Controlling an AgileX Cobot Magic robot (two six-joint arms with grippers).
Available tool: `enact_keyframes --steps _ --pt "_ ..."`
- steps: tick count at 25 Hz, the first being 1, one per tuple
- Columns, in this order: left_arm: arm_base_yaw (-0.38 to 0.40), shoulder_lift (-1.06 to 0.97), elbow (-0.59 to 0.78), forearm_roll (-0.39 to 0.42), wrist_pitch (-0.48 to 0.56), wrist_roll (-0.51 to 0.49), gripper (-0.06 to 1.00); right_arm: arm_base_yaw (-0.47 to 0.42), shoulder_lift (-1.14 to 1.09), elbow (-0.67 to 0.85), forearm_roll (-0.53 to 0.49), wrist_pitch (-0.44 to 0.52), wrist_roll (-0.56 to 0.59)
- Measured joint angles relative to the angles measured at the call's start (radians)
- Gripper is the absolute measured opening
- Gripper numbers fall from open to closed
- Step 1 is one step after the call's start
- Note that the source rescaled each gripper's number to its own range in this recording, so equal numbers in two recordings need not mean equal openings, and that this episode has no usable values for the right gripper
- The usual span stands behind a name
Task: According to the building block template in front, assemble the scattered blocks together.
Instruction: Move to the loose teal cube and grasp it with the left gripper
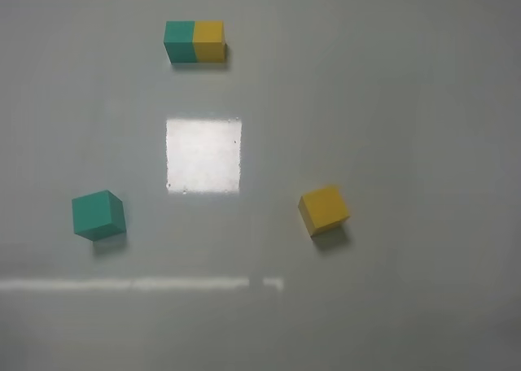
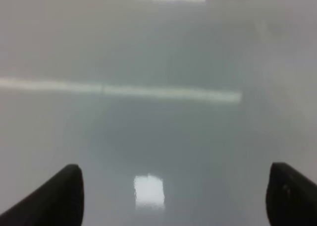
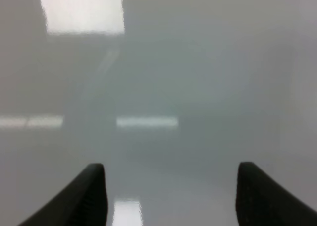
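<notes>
The building block template, a teal-green cube joined to a yellow cube, lies at the far middle of the table. A loose teal-green cube sits at the near left. A loose yellow cube sits right of centre, turned at an angle. Neither gripper shows in the exterior high view. My left gripper is open and empty over bare table. My right gripper is open and empty over bare table. No block shows in either wrist view.
The table is a glossy grey surface with a bright square light reflection in the middle and a bright reflected strip near the front.
</notes>
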Motion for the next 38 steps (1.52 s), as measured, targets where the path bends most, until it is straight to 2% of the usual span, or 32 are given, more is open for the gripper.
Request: enact_keyframes --steps 16,24,30,35,38 --pt "0.000 0.000 0.000 -0.006 0.000 0.005 0.71 0.000 0.000 0.000 0.000 0.000 0.000" --pt "0.000 0.000 0.000 -0.058 0.000 0.083 0.71 0.000 0.000 0.000 0.000 0.000 0.000" --pt "-0.001 0.032 -0.024 -0.062 0.013 0.148 0.71 0.000 0.000 0.000 0.000 0.000 0.000" --pt "-0.066 0.184 -0.107 -0.045 0.018 0.215 0.71 0.000 0.000 0.000 0.000 0.000 0.000" --pt "-0.135 0.282 -0.180 0.010 0.018 0.234 0.71 0.000 0.000 0.000 0.000 0.000 0.000"
